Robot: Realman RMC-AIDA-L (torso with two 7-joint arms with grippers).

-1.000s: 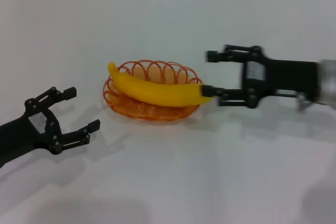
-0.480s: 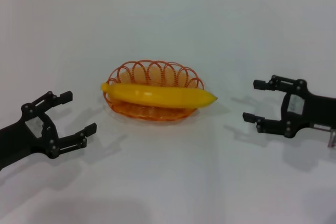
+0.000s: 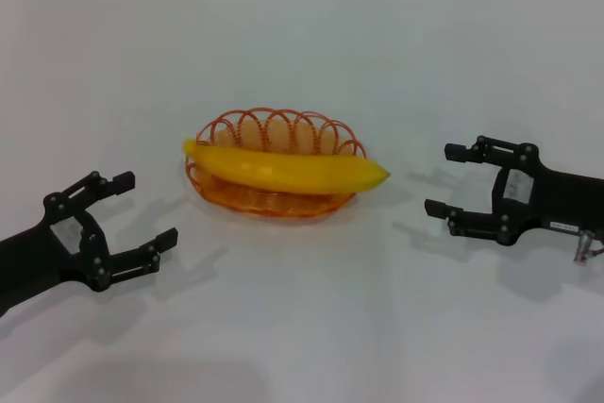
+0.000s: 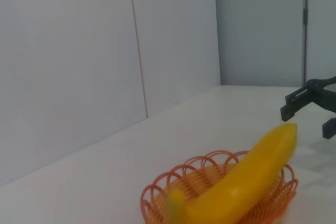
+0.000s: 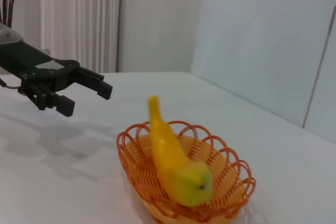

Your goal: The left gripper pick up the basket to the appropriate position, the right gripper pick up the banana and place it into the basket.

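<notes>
The banana [image 3: 288, 168] now lies lengthwise across the basket [image 3: 274, 197] at mid-bench, its tip overhanging the rim. The right gripper [image 3: 451, 179], which touched that tip a second ago, has pulled well clear, fingers spread and empty. The left gripper [image 3: 142, 209] hovers apart above the bench, likewise released. Placement looks complete.

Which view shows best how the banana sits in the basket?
The head view: the whole banana lies lengthwise across the basket, both tips overhanging the rim. The right wrist view foreshortens it end-on; the left wrist view cuts off its near end.
</notes>
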